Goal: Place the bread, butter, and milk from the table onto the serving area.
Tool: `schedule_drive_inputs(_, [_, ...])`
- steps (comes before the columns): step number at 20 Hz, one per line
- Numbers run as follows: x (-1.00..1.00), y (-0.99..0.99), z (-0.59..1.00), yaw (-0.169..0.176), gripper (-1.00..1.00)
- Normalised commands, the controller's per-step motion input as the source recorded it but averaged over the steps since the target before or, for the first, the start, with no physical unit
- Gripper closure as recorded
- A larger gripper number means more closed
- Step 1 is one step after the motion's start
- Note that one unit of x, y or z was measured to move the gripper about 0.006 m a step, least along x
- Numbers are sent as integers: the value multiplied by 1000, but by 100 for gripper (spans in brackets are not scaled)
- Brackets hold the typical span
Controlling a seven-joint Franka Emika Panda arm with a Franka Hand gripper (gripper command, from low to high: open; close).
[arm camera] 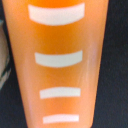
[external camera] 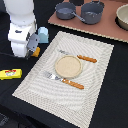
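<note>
no writing can be read anywhere in either view. the butter (external camera: 10, 74) is a flat yellow packet with a red label, but the label is only a blur of colour; it lies on the dark table (external camera: 112, 95) off the exterior view's left edge of the placemat (external camera: 95, 60), apart from it. the milk (external camera: 43, 34) is a pale blue carton with no print that can be made out, standing just past the mat's far corner on the exterior view's left, close beside the arm.

the white arm (external camera: 21, 22) stands at the exterior view's upper left, bent downward so its wrist points at the table near the mat's near-left edge. the gripper (external camera: 33, 50) is low there, with a bit of orange showing at its tip. the wrist view is filled by the bread (arm camera: 57, 65), an orange loaf with four pale score marks across it, very close under the camera. i cannot tell from either view whether the pincer is released or grasping the loaf.

on the mat sit a round tan plate (external camera: 68, 66), a fork (external camera: 64, 80) and a knife (external camera: 80, 57), both with orange handles. beyond the mat a pinkish-brown board (external camera: 107, 30) carries two dark pots (external camera: 80, 11), and a pale bowl (external camera: 123, 16) sits at the exterior view's right edge.
</note>
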Motion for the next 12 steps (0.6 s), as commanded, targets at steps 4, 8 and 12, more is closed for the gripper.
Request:
schedule_drive_inputs(4, [0,64,-110,18,100])
schedule_drive_inputs(8, [0,50,-46,10,100])
schedule_drive_inputs(12, [0,1,-29,0,100])
